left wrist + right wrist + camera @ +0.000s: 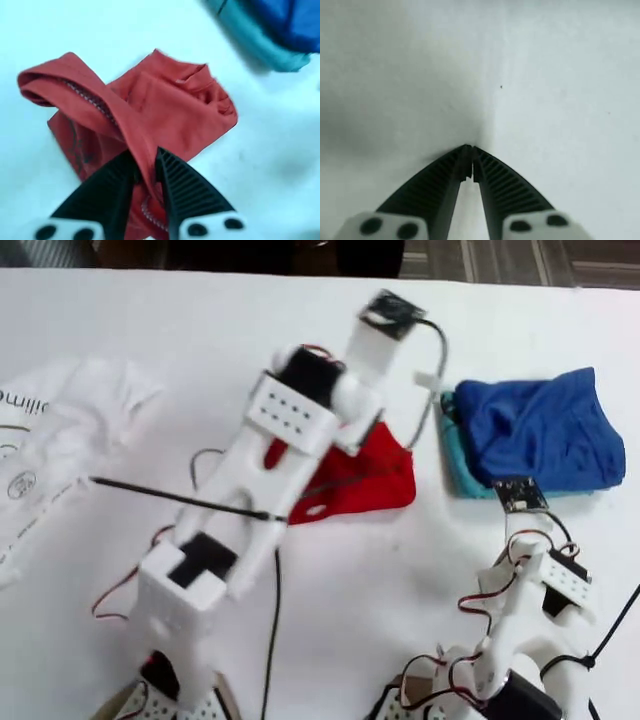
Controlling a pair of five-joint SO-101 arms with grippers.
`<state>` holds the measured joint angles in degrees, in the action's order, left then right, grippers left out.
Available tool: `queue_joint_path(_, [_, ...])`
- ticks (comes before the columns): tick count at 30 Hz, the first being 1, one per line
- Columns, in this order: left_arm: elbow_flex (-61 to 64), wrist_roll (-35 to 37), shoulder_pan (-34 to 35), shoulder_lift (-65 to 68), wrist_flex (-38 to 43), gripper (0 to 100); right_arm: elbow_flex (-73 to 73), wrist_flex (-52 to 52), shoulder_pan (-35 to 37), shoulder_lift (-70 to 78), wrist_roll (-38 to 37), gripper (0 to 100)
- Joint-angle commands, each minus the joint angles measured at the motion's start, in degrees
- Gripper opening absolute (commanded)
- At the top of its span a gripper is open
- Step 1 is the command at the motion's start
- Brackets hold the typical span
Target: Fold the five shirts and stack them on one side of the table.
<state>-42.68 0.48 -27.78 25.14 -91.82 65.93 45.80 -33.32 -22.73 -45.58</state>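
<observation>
my left gripper (145, 162) pinched the red shirt (170, 100) at mid-frame, so i thought i should lift slowly and lay it flat; my right gripper (471, 150) sat pressed together, empty.

Matt cloth red shirt (165, 100), ribbed plastic fingers (186, 186), seemingly smooth table (272, 150)

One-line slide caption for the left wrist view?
Left gripper pinching a fold of the crumpled red shirt on the white table.

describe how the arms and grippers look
The left arm and right arm are white shells with black motors and red and black wires. The left gripper and right gripper have black ribbed, tapering fingers on white bases.
</observation>
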Motion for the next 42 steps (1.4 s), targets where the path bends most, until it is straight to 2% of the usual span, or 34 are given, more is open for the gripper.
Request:
queue_joint_path(1, [-1.01,0.62,-2.02,2.11,4.4,3,0.09,-2.33,-1.63,-0.57,0.35,2.1])
queue_joint_path(11, [-1.01,0.35,-2.2,8.0,11.43,3,0.18,-2.33,-1.63,-0.57,0.35,2.1])
queue_joint_path(17, [-1.01,0.35,-1.93,7.47,9.23,23,0.18,-2.33,-1.63,-0.57,0.35,2.1])
queue_joint_path(22, [-6.64,0.26,0.26,5.36,4.4,20,0.18,-2.33,-1.63,-0.57,0.35,2.1])
queue_joint_path(26, [-11.21,0.18,5.19,5.63,0.44,18,0.18,-2.33,-1.63,-0.57,0.35,2.1])
queue_joint_path(30, [-9.36,0.18,10.46,9.58,0.26,1,0.18,-2.33,-1.63,-0.57,0.35,2.1])
queue_joint_path(32, [-8.66,-0.97,11.6,12.31,0.53,4,0.18,-2.33,-1.63,-0.57,0.35,2.1])
queue_joint_path(42, [-8.75,-2.55,12.48,21.54,8.26,3,0.18,-2.33,-1.63,-0.57,0.35,2.1])
